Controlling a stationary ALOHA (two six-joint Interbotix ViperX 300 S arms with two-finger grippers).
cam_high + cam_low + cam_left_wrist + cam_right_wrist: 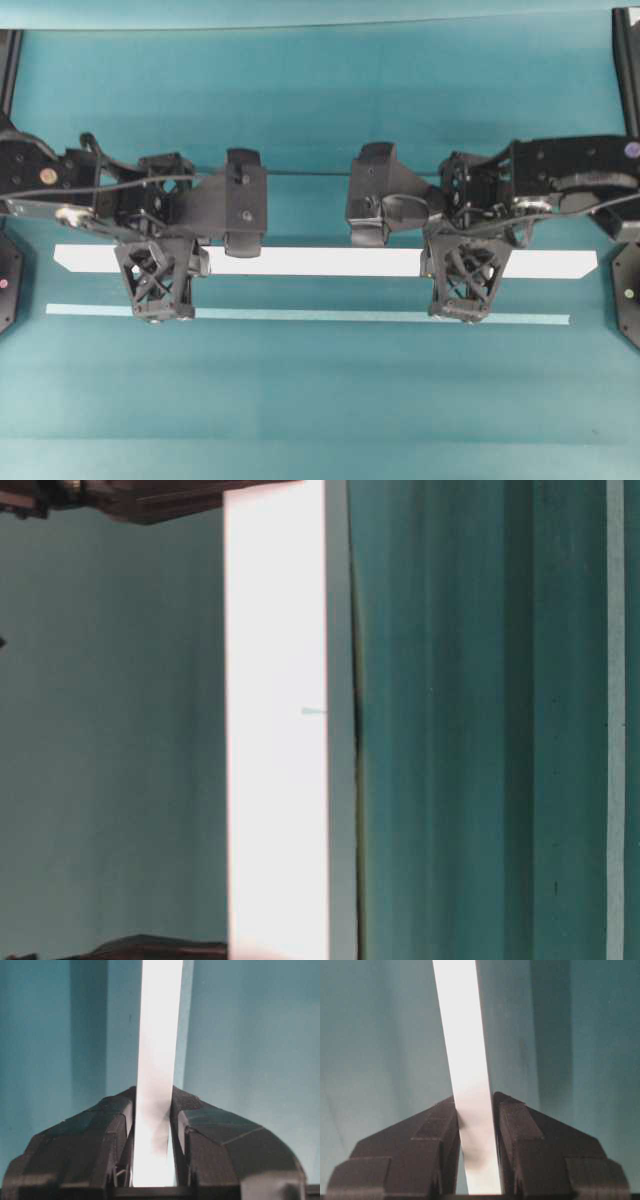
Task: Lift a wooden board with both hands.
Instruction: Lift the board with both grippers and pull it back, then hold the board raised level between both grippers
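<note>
The wooden board (320, 262) is a long white plank with slanted ends, lying across the teal table from left to right. My left gripper (158, 265) is shut on it near its left end, and my right gripper (465, 265) is shut on it near its right end. In the left wrist view the board (160, 1020) runs straight out from the gripper (153, 1097), both black fingers pressed to its edges. The right wrist view shows the same hold: board (460, 1025), gripper (474, 1102). At table level the board (275, 720) has a dark line of shadow along its edge.
A thin pale teal strip (300, 314) lies on the table in front of the board and parallel to it, also seen at table level as the strip (616, 720). Black arm bases (628, 290) stand at both sides of the table.
</note>
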